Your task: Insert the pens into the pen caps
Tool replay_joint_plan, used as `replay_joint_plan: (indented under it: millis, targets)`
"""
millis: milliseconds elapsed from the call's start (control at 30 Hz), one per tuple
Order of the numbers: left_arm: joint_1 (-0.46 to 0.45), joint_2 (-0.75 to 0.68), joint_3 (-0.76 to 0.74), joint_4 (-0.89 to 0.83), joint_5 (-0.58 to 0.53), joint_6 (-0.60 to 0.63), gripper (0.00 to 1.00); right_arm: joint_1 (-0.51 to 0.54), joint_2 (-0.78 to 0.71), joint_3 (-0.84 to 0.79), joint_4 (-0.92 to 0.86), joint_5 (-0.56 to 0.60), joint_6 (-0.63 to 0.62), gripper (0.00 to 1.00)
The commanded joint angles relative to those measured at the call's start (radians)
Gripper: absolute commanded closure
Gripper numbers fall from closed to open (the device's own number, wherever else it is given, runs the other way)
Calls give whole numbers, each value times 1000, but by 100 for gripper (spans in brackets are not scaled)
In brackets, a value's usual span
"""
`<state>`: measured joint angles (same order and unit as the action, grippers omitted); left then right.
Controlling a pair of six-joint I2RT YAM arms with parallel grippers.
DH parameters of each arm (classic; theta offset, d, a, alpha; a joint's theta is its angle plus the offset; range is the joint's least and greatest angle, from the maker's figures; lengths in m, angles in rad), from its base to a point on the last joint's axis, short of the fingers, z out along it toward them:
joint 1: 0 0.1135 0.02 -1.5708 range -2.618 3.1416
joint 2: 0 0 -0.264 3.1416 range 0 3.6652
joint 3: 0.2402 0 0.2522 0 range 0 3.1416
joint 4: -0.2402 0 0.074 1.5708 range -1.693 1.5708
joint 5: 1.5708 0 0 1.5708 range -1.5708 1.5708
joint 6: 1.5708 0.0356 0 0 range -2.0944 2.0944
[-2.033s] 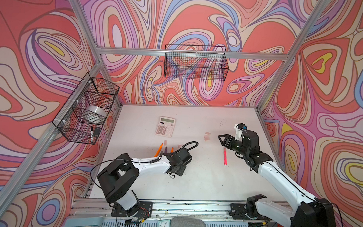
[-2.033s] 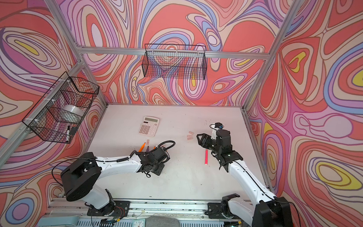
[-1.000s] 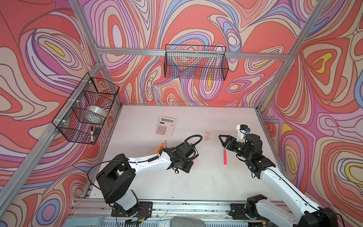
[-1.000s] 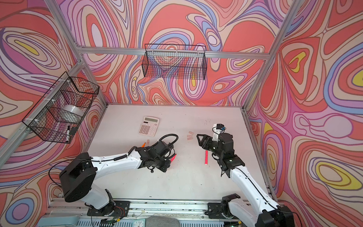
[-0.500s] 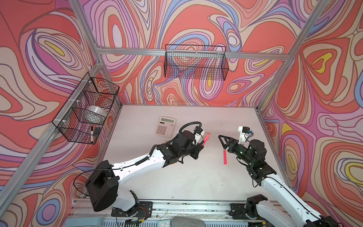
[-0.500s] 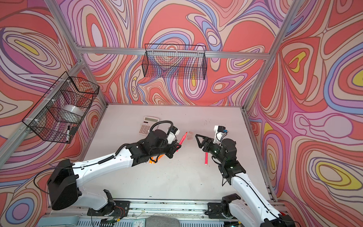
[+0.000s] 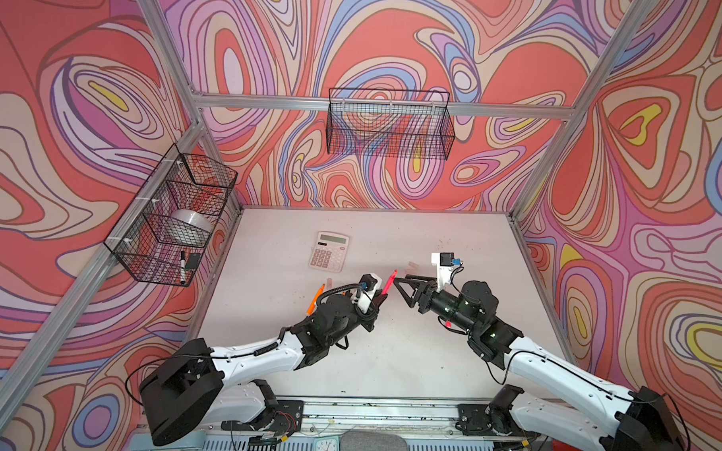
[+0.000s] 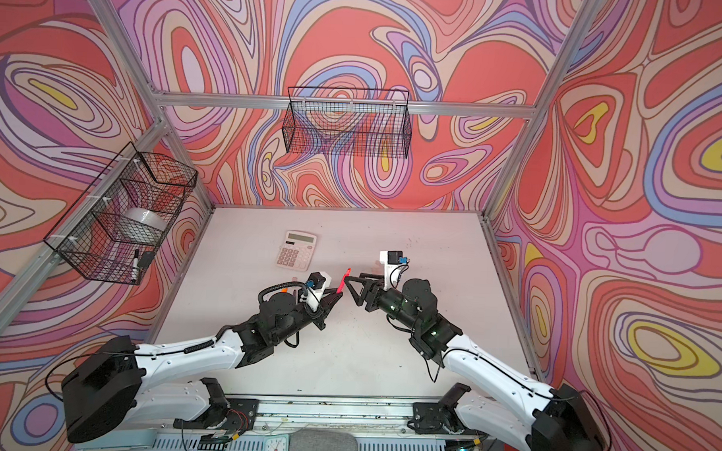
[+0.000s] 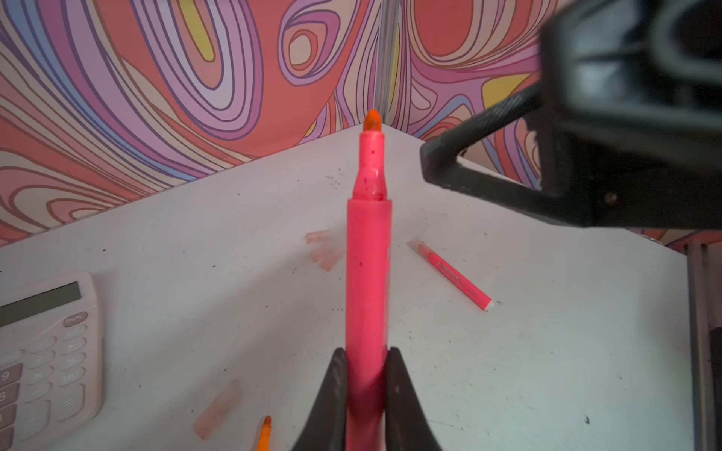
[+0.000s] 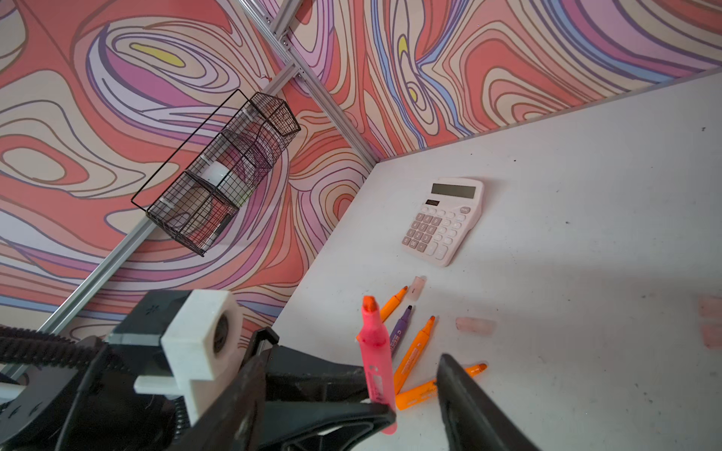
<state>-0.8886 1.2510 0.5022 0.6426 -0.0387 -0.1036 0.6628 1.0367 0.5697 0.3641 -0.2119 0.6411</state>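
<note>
While our left gripper (image 9: 366,353) is clamped on the tail end of a pink pen (image 9: 368,265), most of the barrel and the bare orange tip (image 9: 372,119) stand out ahead of it, clear of the table (image 9: 547,351). Our right gripper (image 7: 402,292) hangs just beside that tip, jaws spread and nothing between them. We judge the pen light and stiff. Its smooth round barrel could twist or slide under a push along its length, so a tail hold needs a firm squeeze. Pale caps (image 9: 323,250) lie on the table beyond and below the left gripper, apart from both grippers. We expect them to be featherlight, slick and apt to skitter. We would pinch one across its closed end, mouth left free.
</note>
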Motion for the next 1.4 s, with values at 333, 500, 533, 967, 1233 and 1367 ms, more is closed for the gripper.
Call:
replay_joint_plan:
  millis: [333, 500, 533, 967, 1233, 1367]
  targets:
    - [0, 24, 2, 49, 123, -28, 100, 12, 10, -32, 26, 8, -28, 34]
    - [0, 38, 45, 47, 172, -26, 100, 17, 68, 0, 15, -11, -28, 43]
    - [0, 42, 50, 40, 181, -28, 100, 22, 77, 6, 13, -9, -29, 45]
    - [0, 63, 91, -30, 176, -43, 100, 71, 99, 38, -28, 35, -68, 100]
    - [0, 85, 131, -86, 186, -51, 78, 162, 129, 55, -12, 70, -103, 100]
    - [0, 81, 127, -85, 177, -51, 76, 191, 151, 58, 5, 72, -104, 100]
